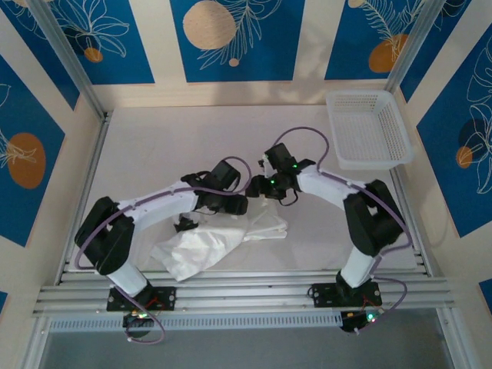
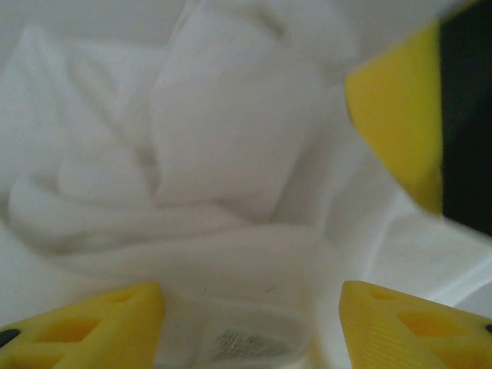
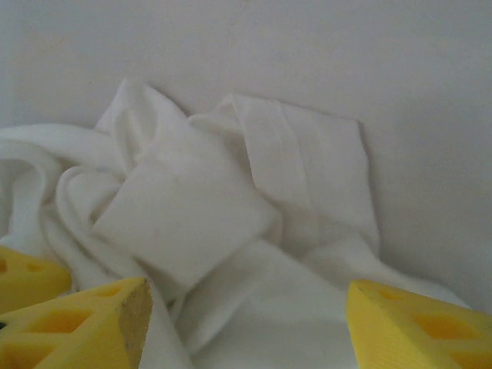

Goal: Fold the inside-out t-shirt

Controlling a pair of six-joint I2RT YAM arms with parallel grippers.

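The t-shirt [image 1: 219,242] lies crumpled at 6 o'clock on the tabletop [image 1: 169,146], not yet spread flat. My left hand [image 2: 250,296] and right hand [image 3: 246,288] hover close over it, fingers apart, gripping nothing. I judge I'm at the straightening-out step; next, each hand needs an edge to pinch.

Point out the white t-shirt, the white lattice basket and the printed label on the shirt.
t-shirt [image 1: 204,247]: top external view, on the middle of the crumpled cloth.
lattice basket [image 1: 375,161]: top external view, on its near wall.
printed label [image 2: 242,343]: left wrist view, on its printed face.
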